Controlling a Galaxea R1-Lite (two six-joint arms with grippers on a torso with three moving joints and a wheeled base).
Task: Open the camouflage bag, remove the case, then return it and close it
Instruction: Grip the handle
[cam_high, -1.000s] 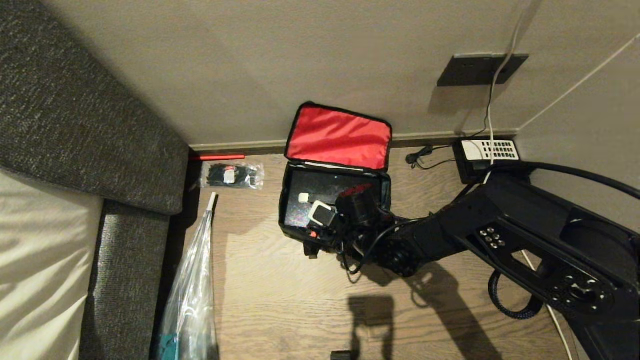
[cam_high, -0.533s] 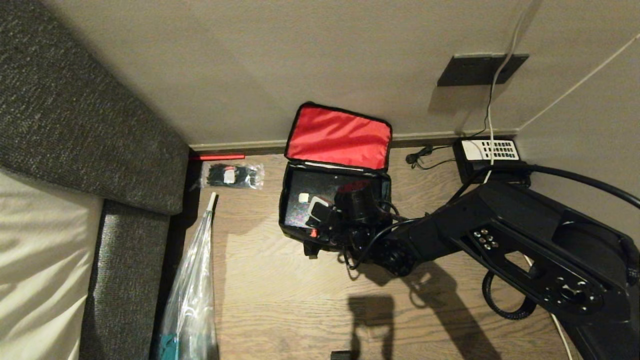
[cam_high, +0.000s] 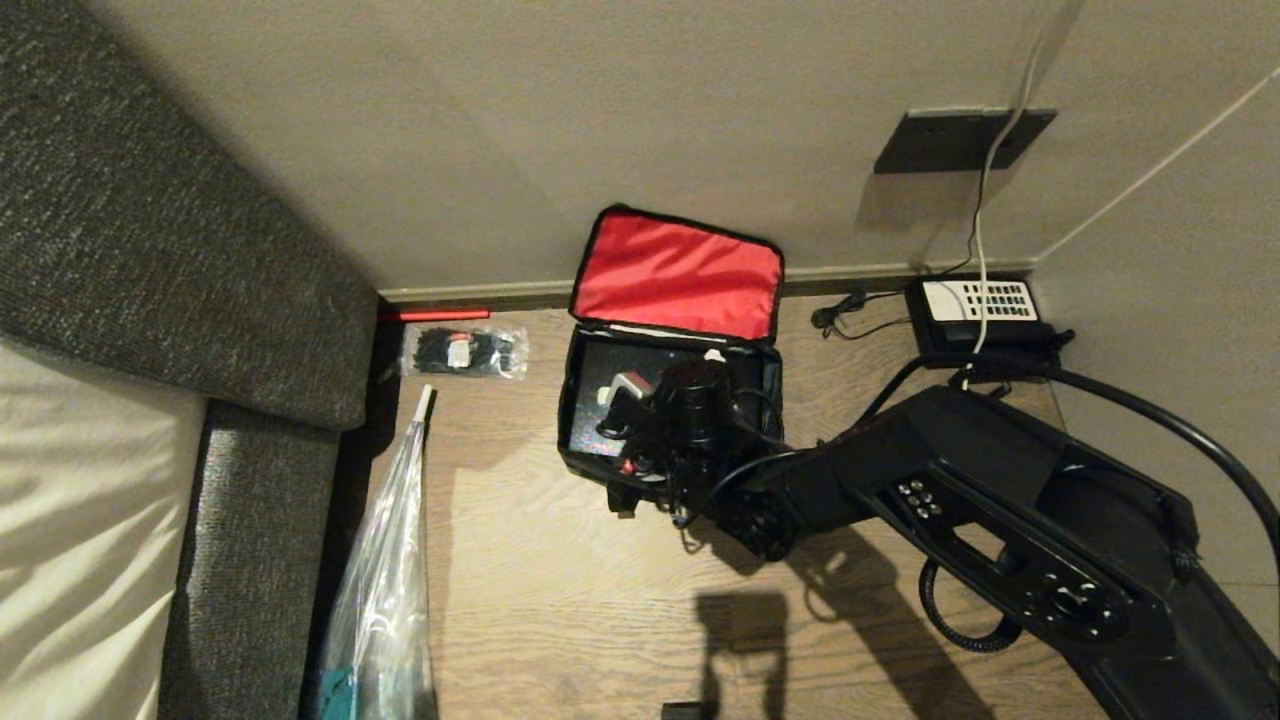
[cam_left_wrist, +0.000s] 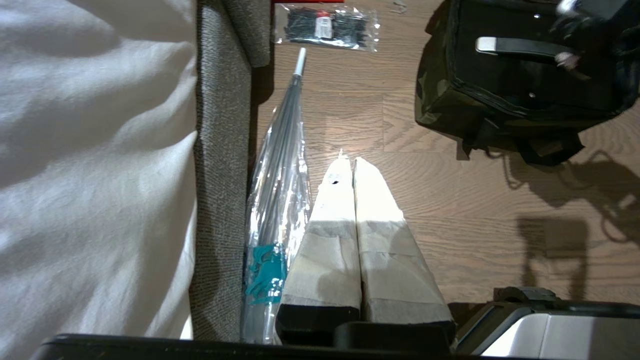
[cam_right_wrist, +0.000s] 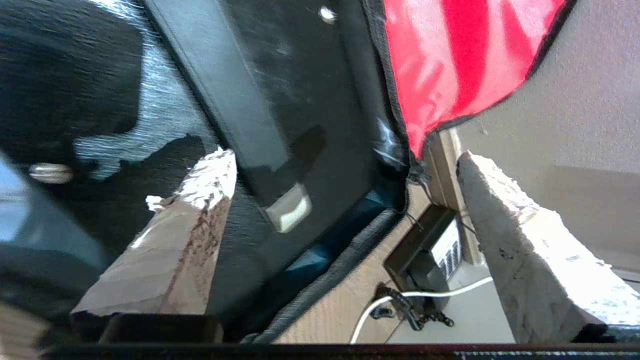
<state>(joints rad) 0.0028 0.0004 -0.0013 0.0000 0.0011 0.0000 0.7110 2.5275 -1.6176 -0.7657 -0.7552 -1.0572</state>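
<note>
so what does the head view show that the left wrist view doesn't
Only the head view shows the bag's raised red lid, the phone by the wall and the right gripper, open above the case. Only the left wrist view shows the left gripper, shut over bare floor, and the bag's camouflage side. Both show the case inside the bag, the packet of cable ties, the folded umbrella and the sofa.
</note>
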